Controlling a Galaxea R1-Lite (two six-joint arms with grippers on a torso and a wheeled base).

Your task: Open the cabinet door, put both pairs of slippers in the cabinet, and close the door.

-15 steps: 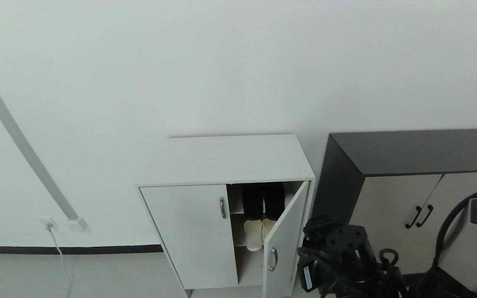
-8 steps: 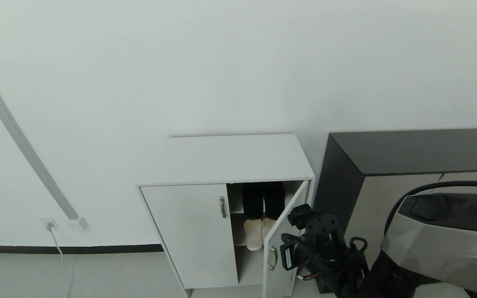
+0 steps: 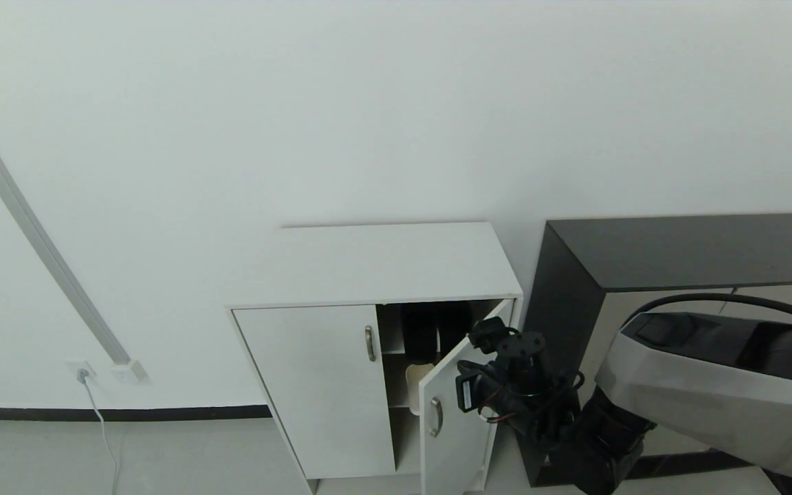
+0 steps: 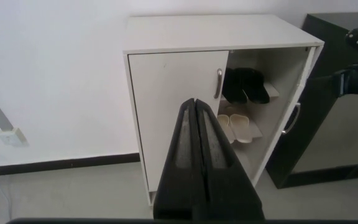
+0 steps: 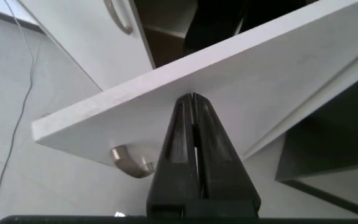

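The white cabinet (image 3: 375, 265) stands against the wall with its left door (image 3: 313, 385) closed and its right door (image 3: 452, 419) partly open. Black slippers (image 3: 430, 328) lie on the upper shelf and cream slippers (image 3: 415, 377) on the shelf below; both pairs also appear in the left wrist view as black slippers (image 4: 248, 84) and cream slippers (image 4: 238, 126). My right gripper (image 3: 484, 335) is shut, its tips (image 5: 193, 97) pressed against the outer face of the right door (image 5: 241, 81), above the door's handle (image 5: 130, 163). My left gripper (image 4: 194, 103) is shut and holds nothing, well back from the cabinet (image 4: 216, 31).
A dark-topped cabinet (image 3: 678, 251) stands close on the right of the white one. A wall socket with a cable (image 3: 81, 376) and a slanted conduit (image 3: 38, 240) are on the wall to the left. Bare floor lies in front.
My right arm has moved left and forward against the right door. The door has swung from wide open to partly open, hiding more of the cream slippers.
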